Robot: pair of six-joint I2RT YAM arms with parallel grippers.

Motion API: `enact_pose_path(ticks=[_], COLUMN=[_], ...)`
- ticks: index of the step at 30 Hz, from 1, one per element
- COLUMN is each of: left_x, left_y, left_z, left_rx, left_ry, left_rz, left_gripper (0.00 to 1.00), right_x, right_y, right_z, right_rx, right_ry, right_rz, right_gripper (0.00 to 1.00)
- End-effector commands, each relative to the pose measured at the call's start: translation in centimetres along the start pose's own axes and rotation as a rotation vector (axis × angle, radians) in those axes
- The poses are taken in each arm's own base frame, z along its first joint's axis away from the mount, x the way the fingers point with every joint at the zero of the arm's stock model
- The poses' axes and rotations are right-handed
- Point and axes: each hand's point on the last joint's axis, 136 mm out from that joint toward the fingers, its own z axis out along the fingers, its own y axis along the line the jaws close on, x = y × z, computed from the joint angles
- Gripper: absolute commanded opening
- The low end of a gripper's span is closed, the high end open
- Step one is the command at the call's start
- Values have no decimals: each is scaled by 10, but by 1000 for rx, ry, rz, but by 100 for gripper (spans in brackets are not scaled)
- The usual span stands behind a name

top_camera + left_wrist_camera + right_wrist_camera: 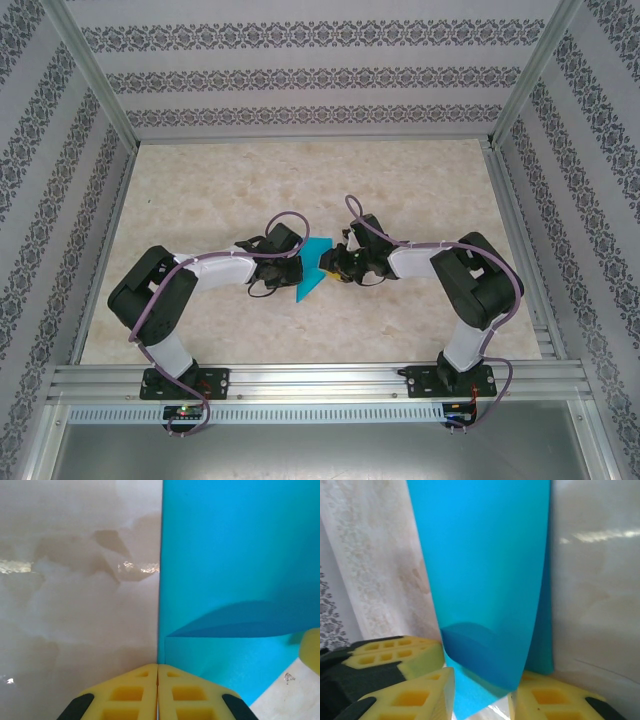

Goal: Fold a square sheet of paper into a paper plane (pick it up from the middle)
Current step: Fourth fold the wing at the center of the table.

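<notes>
My left jaws pinch the blue paper (pixel 235 555) by its edge; my right jaws stand spread around a loose fold. Closing askew could crease it crooked.

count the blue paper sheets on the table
1. The sheet, partly folded, is at the middle of the table, pinched at its edge by the shut left gripper, its other end inside the open right gripper.
</notes>
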Motion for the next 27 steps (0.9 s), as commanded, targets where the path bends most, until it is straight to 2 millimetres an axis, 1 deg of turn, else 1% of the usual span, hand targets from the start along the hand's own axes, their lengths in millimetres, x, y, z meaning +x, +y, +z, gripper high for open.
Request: enact_pose_path(ticks=[1, 4, 7, 9, 11, 12, 14, 17, 18, 19, 21, 23, 26, 27], left_x=[3, 3, 4, 4, 3, 3, 2, -4, -5, -8, -14, -22, -34, -38], left_y=[3, 2, 3, 4, 3, 3, 2, -3, -3, -5, -8, -12, -21, -24], left_z=[4, 4, 3, 1, 0, -1, -4, -12, -16, -21, -31, -44, -59, -63], left_rx=[-29, -25, -27, -27, -24, -24, -20, -13, -16, -17, -18, -13, 15, 26], left_ry=[17, 17, 16, 14, 11, 10, 3, -18, -26, -38, -66, -107, -164, -181], left_rz=[14, 16, 18, 15, 17, 17, 19, 32, 37, 45, 65, 90, 133, 148], left_gripper=[8, 8, 8, 8, 9, 9, 9, 11, 12, 15, 23, 38, 52, 55], right_x=[-4, -4, 1, 4, 7, 7, 6, 4, 2, 0, -5, -13, -21, -23], right_y=[18, 23, 24, 21, 19, 17, 15, 11, 11, 11, 14, 20, 29, 33], right_z=[-3, -4, 1, 4, 7, 8, 11, 13, 12, 10, 4, -6, -24, -30], right_rx=[-79, -102, -124, -127, -124, -121, -115, -95, -84, -72, -57, -31, 21, 35], right_ry=[-23, -20, 9, 23, 34, 36, 41, 32, 24, 12, -23, -74, -155, -183], right_rz=[-6, -31, -48, -51, -56, -56, -55, -49, -48, -51, -57, -64, -81, -87], right_gripper=[33, 33, 30, 29, 24, 22, 16, 8, 6, 4, 3, 2, 1, 1])
